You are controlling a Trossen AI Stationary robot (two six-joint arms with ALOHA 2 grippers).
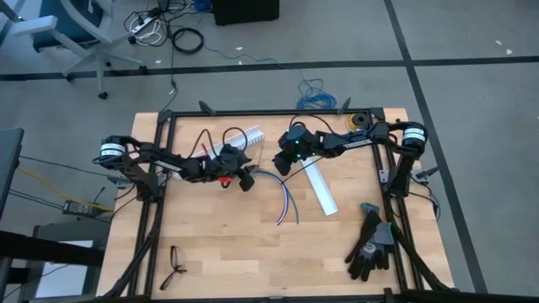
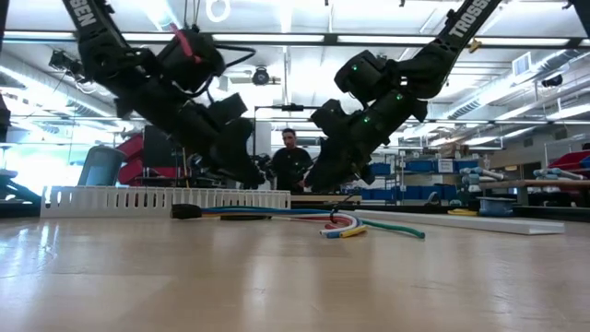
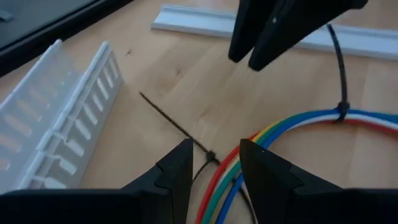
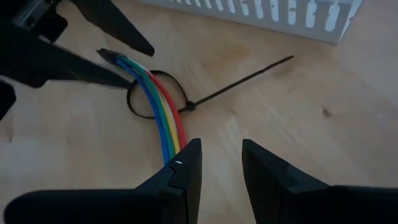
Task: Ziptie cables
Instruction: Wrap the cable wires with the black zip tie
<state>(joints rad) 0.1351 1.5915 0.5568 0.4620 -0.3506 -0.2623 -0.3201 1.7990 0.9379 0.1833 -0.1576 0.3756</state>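
From above, the wooden desk (image 1: 227,244) fills the middle of the frame. The left claw (image 1: 246,178) and the right claw (image 1: 281,162) meet near its centre, with the cables (image 1: 285,200) fanning down from between them toward the lower middle. A slotted white channel (image 1: 238,140) lies just above the left arm, a plain white strip (image 1: 322,190) runs down to the right of the cables, black gloves (image 1: 370,244) sit at lower right, and eyeglasses (image 1: 174,264) at lower left.

At desk level the cables (image 2: 359,226) lie flat in mid-frame, both arms reaching down behind them; a person (image 2: 291,161) stands in the room beyond.

In the left wrist view, the left claw (image 3: 214,163) stands partly open, empty, with the cables (image 3: 249,152) curving up between its fingers. A black ziptie (image 3: 208,155) loops them there, its tail running toward the upper left; a second tie (image 3: 341,111) binds them at right.

In the right wrist view, the right claw (image 4: 221,163) is partly open, holding nothing. The cables (image 4: 161,106) run from its left finger toward the upper left, ringed by the ziptie (image 4: 186,106).
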